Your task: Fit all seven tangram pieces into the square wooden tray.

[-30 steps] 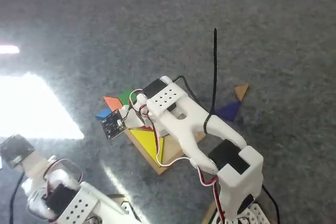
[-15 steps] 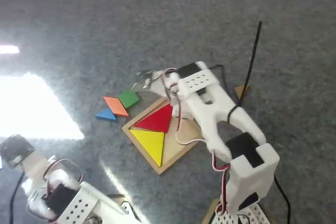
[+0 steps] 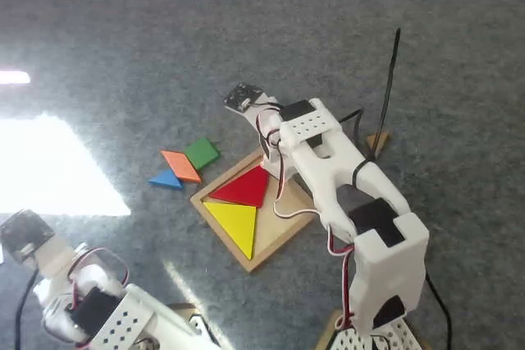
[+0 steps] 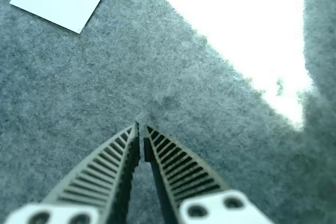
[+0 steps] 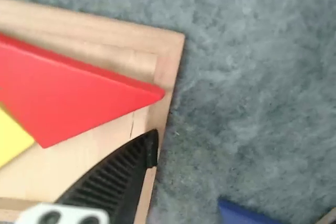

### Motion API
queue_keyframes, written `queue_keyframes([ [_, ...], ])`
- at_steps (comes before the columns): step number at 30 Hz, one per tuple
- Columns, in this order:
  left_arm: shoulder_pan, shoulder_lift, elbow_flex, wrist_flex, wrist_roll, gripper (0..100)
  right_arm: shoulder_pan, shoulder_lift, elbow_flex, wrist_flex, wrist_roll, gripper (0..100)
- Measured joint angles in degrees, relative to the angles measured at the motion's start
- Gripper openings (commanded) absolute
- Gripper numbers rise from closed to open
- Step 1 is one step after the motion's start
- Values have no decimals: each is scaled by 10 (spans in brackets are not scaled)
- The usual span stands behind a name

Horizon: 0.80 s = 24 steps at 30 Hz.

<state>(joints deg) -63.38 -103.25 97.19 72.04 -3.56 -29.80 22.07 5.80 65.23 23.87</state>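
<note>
- Left gripper [image 4: 140, 127]: tines nearly together, empty, over grey felt-like mat [image 3: 107, 63].
- Small blue triangle [image 3: 166, 179], orange parallelogram [image 3: 180, 165] and green square [image 3: 202, 153] lie at 10 o'clock off the square wooden tray [image 3: 271, 243].
- Red triangle [image 3: 244, 188] and yellow triangle [image 3: 234, 223] are seated in the tray.
- Right gripper [image 5: 149, 145] is over the tray's 12 o'clock corner; can't tell its opening. Lift clear of the rim and don't nudge red.
- Tan triangle [image 3: 377, 142] sits at 2 o'clock.
- Glare patch at 9 o'clock, pale wall at 12.

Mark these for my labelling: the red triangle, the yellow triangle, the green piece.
red triangle [image 3: 246, 189], high view, middle of its face.
yellow triangle [image 3: 235, 223], high view, middle of its face.
green piece [image 3: 201, 153], high view, middle of its top.
</note>
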Motion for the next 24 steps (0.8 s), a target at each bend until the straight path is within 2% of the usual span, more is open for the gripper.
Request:
queue_keyframes([
  [7,0,0,0,0,0,14,6,4,-26,33,-42,545],
  [17,0,0,0,0,0,14,-15,-48,27,48,-47,545],
  [24,0,0,0,0,0,14,-36,-97,98,-10,-47,545],
])
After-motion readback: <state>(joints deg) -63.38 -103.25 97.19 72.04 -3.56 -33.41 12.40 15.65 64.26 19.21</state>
